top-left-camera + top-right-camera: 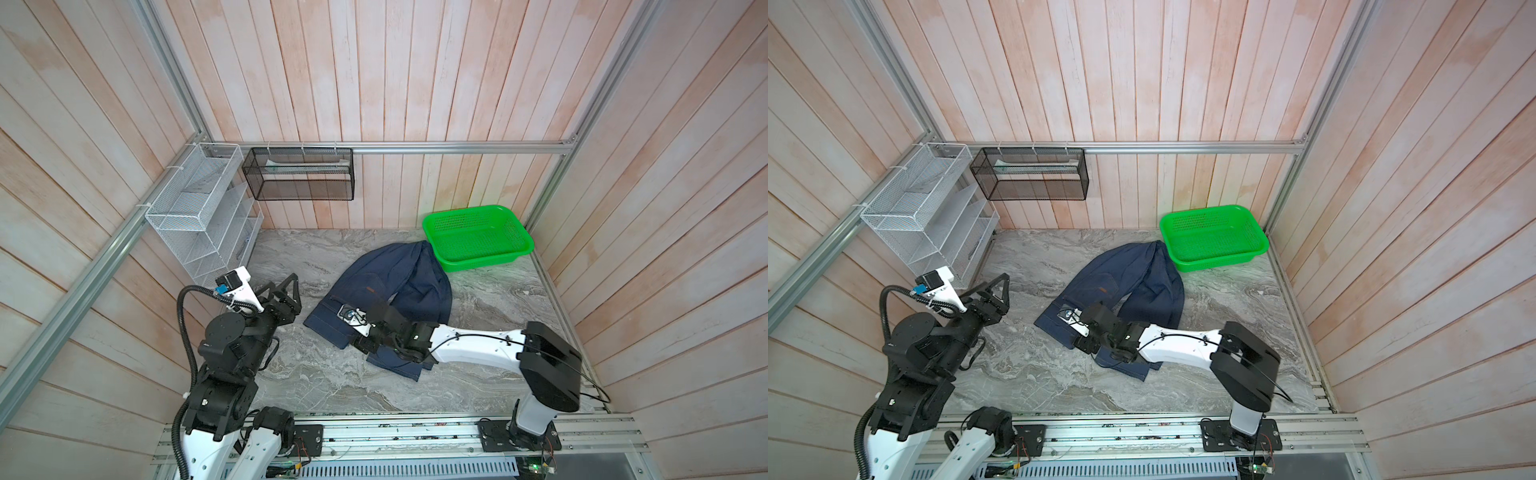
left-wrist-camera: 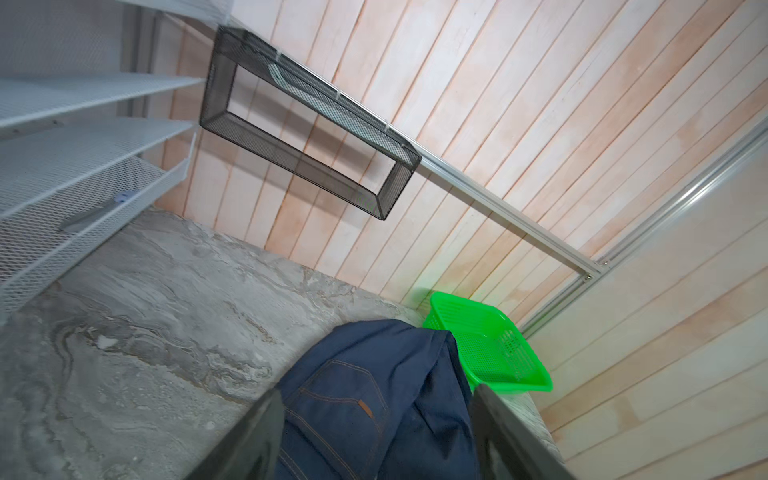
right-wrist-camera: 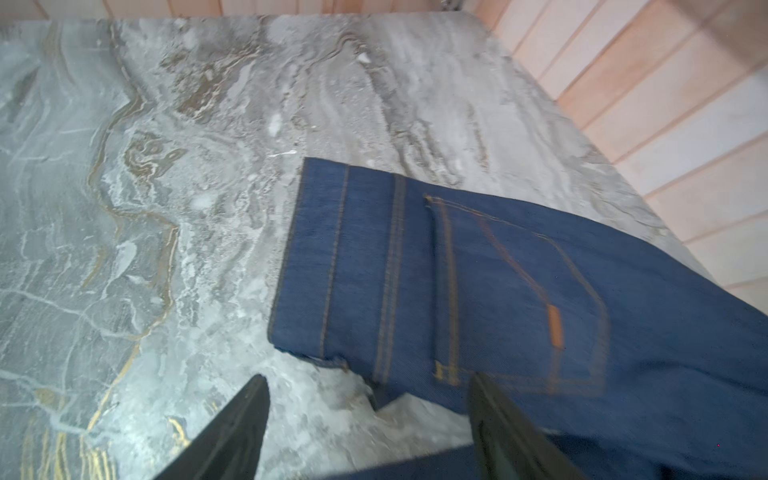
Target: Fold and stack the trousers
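Observation:
The trousers [image 1: 390, 286] are dark navy jeans with tan stitching, lying loosely doubled over in the middle of the marble table in both top views. Their far end touches the green basket [image 1: 478, 237]. My left gripper [image 2: 376, 432] is open and empty, hovering left of the trousers [image 2: 374, 395] and apart from them, also seen in a top view [image 1: 994, 286]. My right gripper [image 3: 370, 415] is open with nothing between its fingers, just above the near waistband corner of the trousers [image 3: 478, 282]. In both top views the right wrist partly hides its fingers.
A white wire shelf rack [image 1: 199, 220] stands at the back left, close behind the left arm. A black mesh basket [image 1: 299, 178] hangs on the back wall. Wooden walls enclose three sides. A metal rail [image 1: 374, 432] runs along the front edge.

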Robot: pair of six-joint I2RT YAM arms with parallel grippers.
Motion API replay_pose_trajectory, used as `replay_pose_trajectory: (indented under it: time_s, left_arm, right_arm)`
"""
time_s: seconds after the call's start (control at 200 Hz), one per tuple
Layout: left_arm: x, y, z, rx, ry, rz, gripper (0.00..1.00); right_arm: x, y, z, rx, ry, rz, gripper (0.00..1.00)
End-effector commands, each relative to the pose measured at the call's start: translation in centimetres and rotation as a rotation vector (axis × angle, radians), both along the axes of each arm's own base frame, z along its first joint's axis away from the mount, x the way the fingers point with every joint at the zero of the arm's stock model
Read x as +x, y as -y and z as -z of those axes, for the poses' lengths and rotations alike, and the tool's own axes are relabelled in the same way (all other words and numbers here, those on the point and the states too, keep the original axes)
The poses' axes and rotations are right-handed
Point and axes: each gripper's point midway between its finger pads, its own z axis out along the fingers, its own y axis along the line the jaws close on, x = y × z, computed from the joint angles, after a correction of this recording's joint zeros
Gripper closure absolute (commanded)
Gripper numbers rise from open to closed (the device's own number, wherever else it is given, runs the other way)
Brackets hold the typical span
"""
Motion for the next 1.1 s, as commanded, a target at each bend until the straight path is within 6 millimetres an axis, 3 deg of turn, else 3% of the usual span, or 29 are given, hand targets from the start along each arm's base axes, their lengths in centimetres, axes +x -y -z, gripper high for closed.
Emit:
replay_pose_trajectory:
  time_s: [0.0,0.25,0.47,0.575,0.68,0.745,0.825,0.905,0.98,1.095]
  left_arm:
    - [-1.7,-2.5,-1.1,-0.025,0.045,-0.123,0.21]
    - [-2.4,-3.2,-1.1,-0.007,0.035,-0.159,0.18]
    - [-2.6,-3.3,-1.2,0.006,0.038,-0.163,0.16]
    - [-2.7,-3.4,-1.1,0.012,0.034,-0.165,0.15]
    - [-2.8,-3.3,-1.2,0.014,0.037,-0.161,0.18]
    - [-2.7,-3.3,-1.1,0.019,0.035,-0.158,0.19]
    - [-2.8,-3.2,-1.3,0.024,0.039,-0.154,0.19]
    - [-2.8,-3.1,-1.3,0.029,0.038,-0.149,0.19]
    - [-2.6,-3.0,-1.1,0.032,0.032,-0.144,0.19]
    - [-2.3,-2.5,-1.1,0.044,0.031,-0.117,0.19]
  right_arm:
    - [-0.9,-3.6,-0.6,0.023,0.0,-0.076,0.25]
    - [1.3,-6.8,3.1,-0.019,-0.032,0.01,0.21]
    - [2.5,-7.6,7.7,-0.129,-0.063,0.052,0.16]
    - [3.1,-7.4,8.8,-0.147,-0.059,0.087,0.17]
    - [4.6,-6.5,9.3,-0.163,-0.047,0.161,0.27]
    - [5.7,-5.6,9.2,-0.164,-0.047,0.216,0.47]
    - [6.6,-4.9,7.7,-0.136,-0.035,0.261,0.84]
    - [6.6,-4.7,4.6,-0.079,-0.012,0.264,0.99]
    - [6.0,-4.7,0.3,0.002,-0.006,0.237,1.0]
    - [5.2,-3.0,-8.7,0.169,0.025,0.234,1.0]
